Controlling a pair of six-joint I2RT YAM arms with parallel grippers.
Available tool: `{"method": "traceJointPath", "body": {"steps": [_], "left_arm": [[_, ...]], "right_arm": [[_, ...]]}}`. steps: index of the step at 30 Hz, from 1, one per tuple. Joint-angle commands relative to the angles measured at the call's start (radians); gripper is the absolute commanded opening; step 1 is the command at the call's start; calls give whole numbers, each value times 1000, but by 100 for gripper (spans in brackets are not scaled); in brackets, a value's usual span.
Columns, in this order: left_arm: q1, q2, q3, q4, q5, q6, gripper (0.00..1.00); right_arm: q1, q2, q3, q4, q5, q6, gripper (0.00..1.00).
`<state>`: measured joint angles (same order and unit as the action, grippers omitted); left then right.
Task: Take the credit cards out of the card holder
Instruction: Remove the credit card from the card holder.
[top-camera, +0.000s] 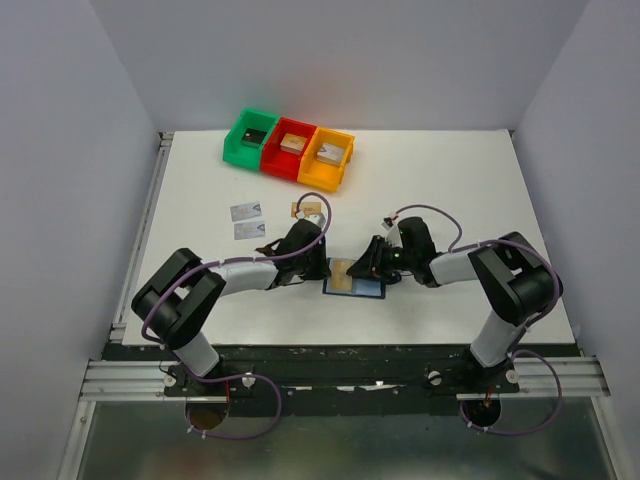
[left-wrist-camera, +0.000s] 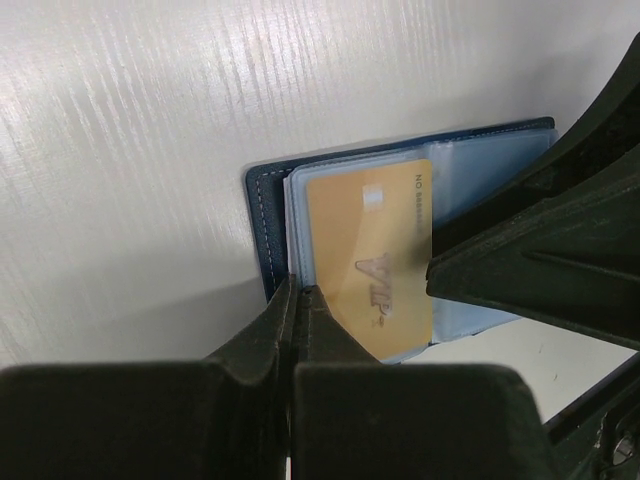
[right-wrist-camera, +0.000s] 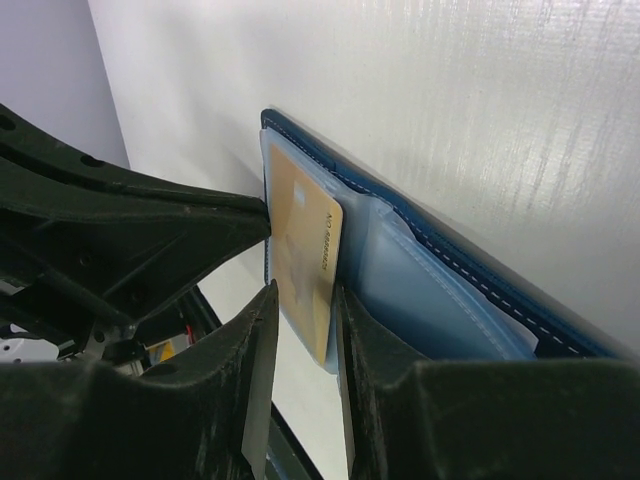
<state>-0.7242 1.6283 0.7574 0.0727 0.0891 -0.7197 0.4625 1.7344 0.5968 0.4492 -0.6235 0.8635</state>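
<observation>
The right fingers (right-wrist-camera: 245, 400) are filling the bottom of the right wrist view. They are standing apart, with the near edge of a gold card (right-wrist-camera: 305, 270) lying in the gap between them. Whether they are pressing on that card or only straddling it cannot be told.

The card holder (left-wrist-camera: 265, 220) is lying open and flat on the bench (left-wrist-camera: 150, 150), midway between the two arms. The gold card is resting on its clear inner pockets. How far the card is sitting inside a pocket is not clear.

The left fingers (left-wrist-camera: 268, 338) are pressed together most likely with the holder's edge between them. Their tips are touching the holder's left edge, just beside the card's corner, and appear to be gripping the holder.

From above, the card's long axis is running away from the arm bases, across the line that joins the two sets of fingers. The card is lying just to the left of the right fingers, so the right arm is the one placed to draw it out. The pull probably needs to go sideways toward the right while the left arm is holding the holder against sliding.

Two silver cards (top-camera: 247, 220) and a tan one (top-camera: 308, 208) are lying out on the bench beyond the left arm.
</observation>
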Motion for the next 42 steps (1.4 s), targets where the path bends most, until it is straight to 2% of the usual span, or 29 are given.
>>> {"method": "traceJointPath", "body": {"steps": [1, 9, 21, 26, 30, 33, 36, 42], "left_arm": [[-4, 31, 2, -27, -8, -4, 0], [-4, 7, -12, -31, -23, -12, 0], [-3, -76, -50, -48, -75, -18, 0], [-1, -100, -58, -54, -80, -18, 8], [-4, -97, -59, -53, -81, -18, 9], [-3, -82, -52, -56, -80, -15, 8], [-4, -62, -43, -53, -69, -15, 1], [-3, -19, -24, -40, -34, -7, 0]], "right_arm": [[5, 33, -17, 120, -62, 45, 36], [7, 65, -26, 152, -74, 60, 37], [5, 83, -52, 287, -64, 140, 36], [5, 88, -43, 284, -71, 140, 36], [7, 93, -37, 278, -77, 137, 36], [5, 100, -32, 273, -87, 132, 36], [7, 116, -25, 276, -110, 134, 36], [8, 145, -17, 315, -139, 149, 36]]}}
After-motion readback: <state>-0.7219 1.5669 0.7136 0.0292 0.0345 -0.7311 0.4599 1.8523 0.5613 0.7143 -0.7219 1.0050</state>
